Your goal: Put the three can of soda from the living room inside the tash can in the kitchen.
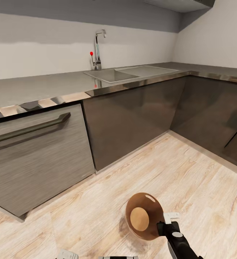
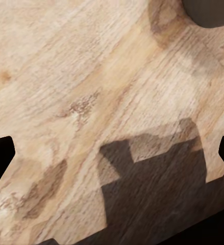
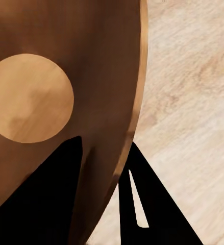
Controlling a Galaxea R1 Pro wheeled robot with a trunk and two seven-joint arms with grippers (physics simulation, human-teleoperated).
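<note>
In a grey kitchen with a sink (image 1: 114,75) and tap (image 1: 98,50) on the counter (image 1: 42,86), the robot's left gripper (image 2: 112,153) hangs over bare wood floor (image 1: 78,216), its two fingers spread wide with nothing between them. To the right, the bin (image 1: 144,216) is tipped so its glossy copper inside faces up; the right gripper (image 3: 104,173) has its rim wall pinched between the jaws, one finger inside and one outside. The bin looks light, stiff and slick, so a grip on the thin rim seems liable to let it swivel; the handle cutout would likely hold better.
</note>
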